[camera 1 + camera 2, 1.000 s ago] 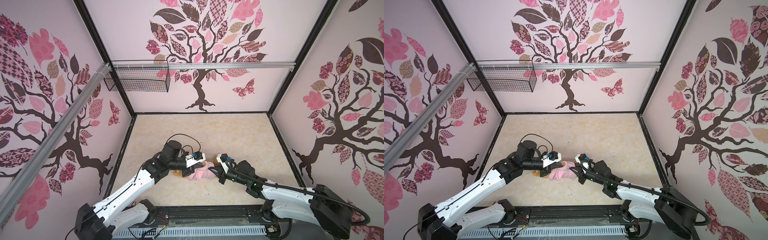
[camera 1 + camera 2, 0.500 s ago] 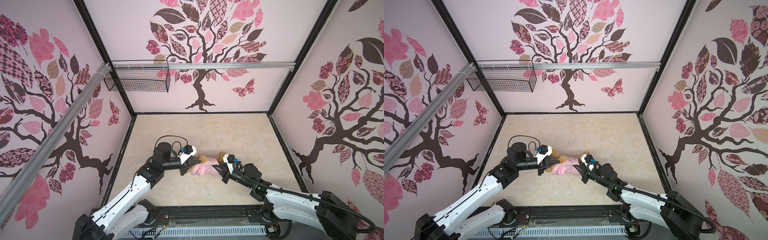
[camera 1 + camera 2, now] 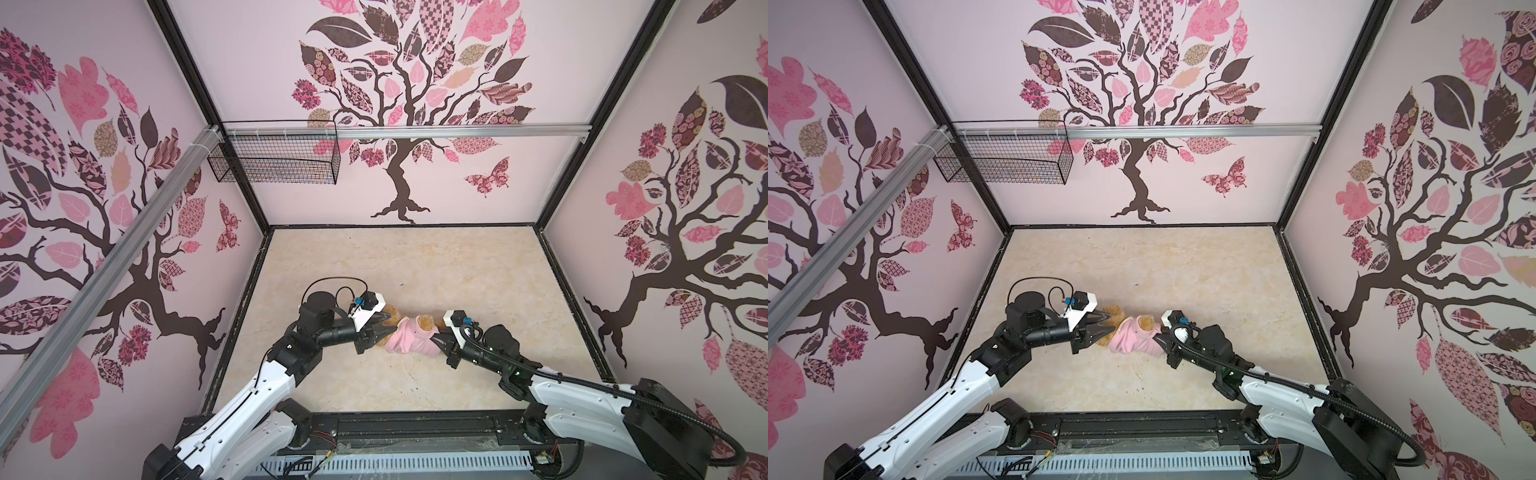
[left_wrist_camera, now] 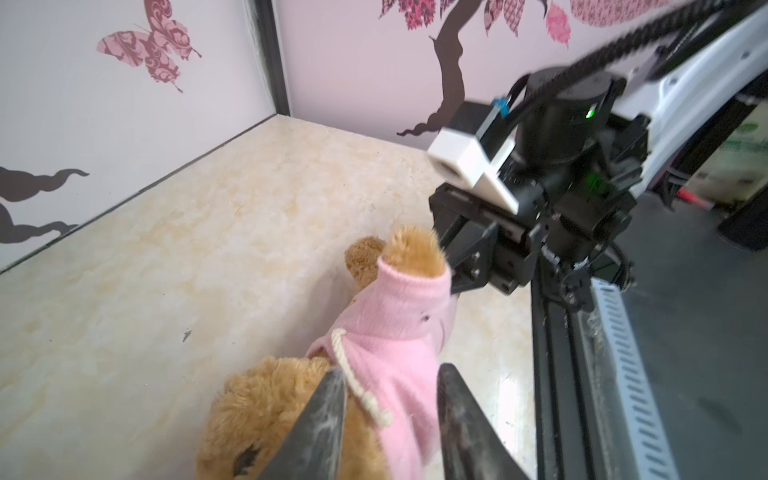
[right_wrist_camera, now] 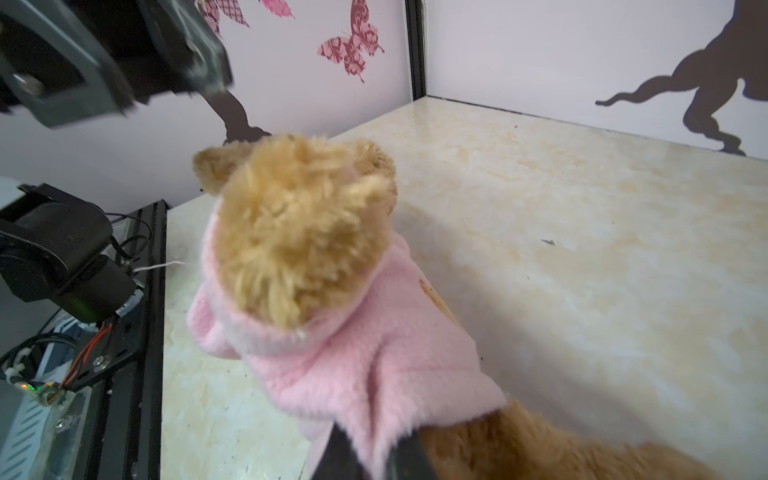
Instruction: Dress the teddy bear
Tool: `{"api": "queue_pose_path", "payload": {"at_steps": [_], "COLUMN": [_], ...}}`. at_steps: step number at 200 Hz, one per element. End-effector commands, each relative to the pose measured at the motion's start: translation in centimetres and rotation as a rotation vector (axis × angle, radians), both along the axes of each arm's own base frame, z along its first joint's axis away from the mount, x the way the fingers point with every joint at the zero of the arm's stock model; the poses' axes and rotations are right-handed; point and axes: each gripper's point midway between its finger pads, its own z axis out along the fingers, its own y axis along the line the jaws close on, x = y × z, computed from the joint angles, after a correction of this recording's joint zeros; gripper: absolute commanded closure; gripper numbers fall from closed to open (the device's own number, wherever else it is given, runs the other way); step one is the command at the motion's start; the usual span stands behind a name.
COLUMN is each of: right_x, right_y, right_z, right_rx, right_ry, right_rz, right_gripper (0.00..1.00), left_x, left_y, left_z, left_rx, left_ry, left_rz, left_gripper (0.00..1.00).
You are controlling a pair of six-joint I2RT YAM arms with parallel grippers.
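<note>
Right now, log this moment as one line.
bear: on table, shirt on torso | left gripper: open by bear's head | right gripper: shut on shirt

Robot test cell in a lab: three walls covered in tree decals enclose a marbled table, framed by black posts and aluminium rails, with a wire basket hung in the back corner. The left arm and right arm, white and black, are mounted on a black base rail at the open front, above a slotted cable duct and beside bare red wires. Between the arms is a teddy bear in a pink shirt. Beyond the front edge, the left wrist view shows a grey floor and a blurred shape that looks like a cardboard box.
</note>
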Motion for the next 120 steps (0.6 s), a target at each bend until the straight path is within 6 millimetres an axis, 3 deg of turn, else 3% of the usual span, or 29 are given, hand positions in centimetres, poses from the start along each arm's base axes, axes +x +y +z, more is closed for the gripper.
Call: {"api": "queue_pose_path", "payload": {"at_steps": [1,57,120], "right_x": [0.2,-0.6,-1.1], "right_y": [1.2,2.0,2.3], "right_z": [2.0,2.0,2.0], "right_rx": [0.0,-0.008,0.006], "right_ry": [-0.069,-0.101,-0.11], "right_rz": [0.041,0.07,0.084], "right_gripper": [1.0,1.0,1.0], "left_x": [-0.2,-0.5,-0.4], "left_y": [-0.3,-4.0,-6.8], "left_z": [3.9,2.2,-0.1], "left_rx": [-0.009,0.136,0.159], "left_ry": [-0.144,-0.096,0.08], "left_rz": [-0.022,-0.156,-0.269], "left_gripper": [0.48,0.33,0.31]}}
